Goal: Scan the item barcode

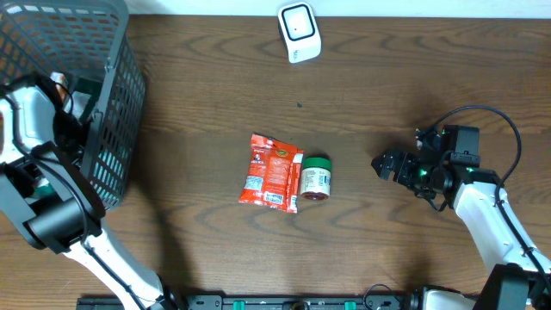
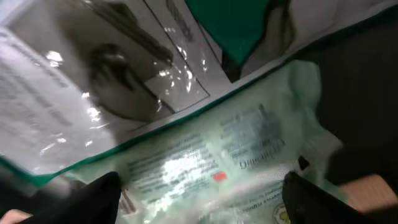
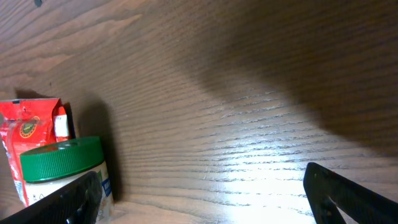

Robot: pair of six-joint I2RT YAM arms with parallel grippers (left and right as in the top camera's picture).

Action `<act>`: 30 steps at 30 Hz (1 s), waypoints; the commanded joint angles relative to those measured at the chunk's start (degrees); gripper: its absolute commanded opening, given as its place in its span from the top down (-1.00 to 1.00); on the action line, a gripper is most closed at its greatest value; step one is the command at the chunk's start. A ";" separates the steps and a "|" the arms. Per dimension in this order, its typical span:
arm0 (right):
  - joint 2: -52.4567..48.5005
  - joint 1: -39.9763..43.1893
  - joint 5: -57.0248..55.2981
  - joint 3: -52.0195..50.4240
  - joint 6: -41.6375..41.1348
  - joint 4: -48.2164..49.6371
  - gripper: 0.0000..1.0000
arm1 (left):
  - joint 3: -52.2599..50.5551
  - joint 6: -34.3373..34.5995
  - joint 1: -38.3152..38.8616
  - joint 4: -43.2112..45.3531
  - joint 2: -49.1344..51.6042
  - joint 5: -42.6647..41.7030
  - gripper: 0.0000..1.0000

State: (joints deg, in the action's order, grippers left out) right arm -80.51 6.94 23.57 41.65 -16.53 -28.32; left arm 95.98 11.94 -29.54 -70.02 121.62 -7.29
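My left arm (image 1: 34, 116) reaches into the dark mesh basket (image 1: 116, 103) at the left. In the left wrist view my left gripper (image 2: 202, 200) stands open just above a pale green printed packet (image 2: 249, 149), with nothing between its fingers. A clear-wrapped packet (image 2: 93, 81) lies beside it. A red packet (image 1: 271, 172) and a green-lidded jar (image 1: 316, 178) lie at the table's middle. My right gripper (image 1: 383, 164) is open and empty right of the jar, facing it. The right wrist view shows the jar (image 3: 62, 165) and the red packet (image 3: 28, 124) at left, with my right gripper (image 3: 202, 196) over bare wood.
A white scanner (image 1: 299, 32) stands at the table's far edge, above the middle. The basket's tall mesh walls surround my left wrist. A black cable (image 1: 491, 129) loops over the right arm.
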 commanded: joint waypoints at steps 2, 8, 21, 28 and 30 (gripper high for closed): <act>0.74 0.48 0.24 0.72 -0.59 0.02 -0.99 | -3.37 2.67 0.74 3.08 0.55 0.48 -0.65; 0.74 0.48 0.24 0.72 -0.59 0.02 -0.98 | -2.95 2.97 0.46 6.88 -0.85 0.66 -0.09; 0.74 0.48 0.24 0.72 -0.59 0.02 -0.98 | -2.21 2.95 0.44 10.29 -9.25 0.87 0.81; 0.74 0.48 0.24 0.72 -0.59 0.02 -0.98 | -2.78 2.95 0.44 6.38 -11.85 0.85 -0.66; 0.74 0.48 0.24 0.72 -0.59 0.04 -0.99 | -4.13 2.99 0.44 6.58 -11.28 0.85 -0.68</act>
State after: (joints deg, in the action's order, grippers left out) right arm -80.51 6.94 23.57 41.65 -16.56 -28.32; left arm 93.76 15.07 -29.19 -63.20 108.68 -6.74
